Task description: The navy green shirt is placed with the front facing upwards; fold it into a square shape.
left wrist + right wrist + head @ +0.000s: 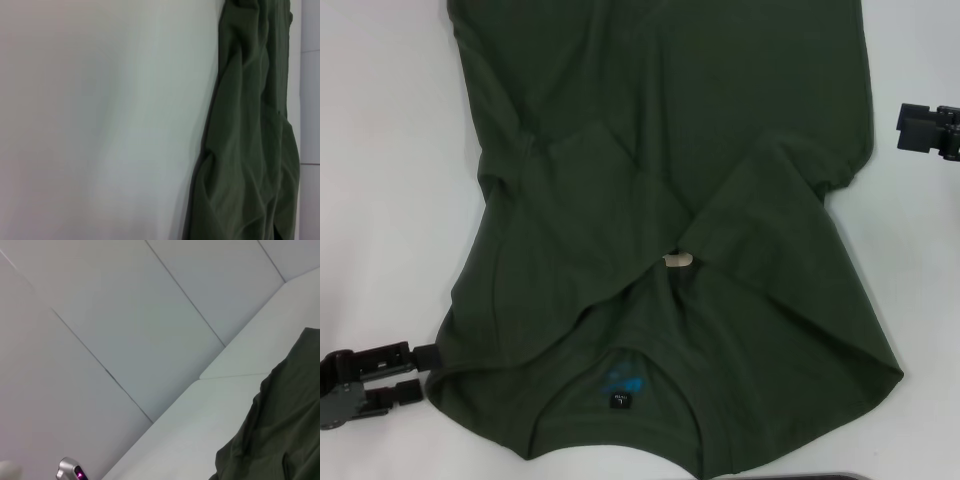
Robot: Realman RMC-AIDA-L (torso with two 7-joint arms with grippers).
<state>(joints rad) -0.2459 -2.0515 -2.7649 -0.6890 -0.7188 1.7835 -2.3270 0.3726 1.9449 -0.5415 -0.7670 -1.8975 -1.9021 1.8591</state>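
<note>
Table [390,200]: white, bearing all items; panelled white wall visible behind in right wrist view.

Shirt [660,200]: dark olive, spread over table centre, collar end nearest robot, body running off far edge of head view. Both sides folded inward, flaps overlapping diagonally across the middle. Small cream patch [678,260] exposed where the flaps meet. Cloth wrinkled along the left edge, as seen in left wrist view [250,140]; a corner also seen in right wrist view [275,430].

Collar [620,395]: open toward robot, black neck tag [620,400] inside, blue print [625,381] just above tag.

Left gripper [415,372]: low at near left, fingers spread one above the other, tips at shirt's near-left corner; touching or merely beside cloth, cannot tell.

Right gripper [905,128]: at far right edge, apart from shirt, over bare table. Finger state: cannot tell.
</note>
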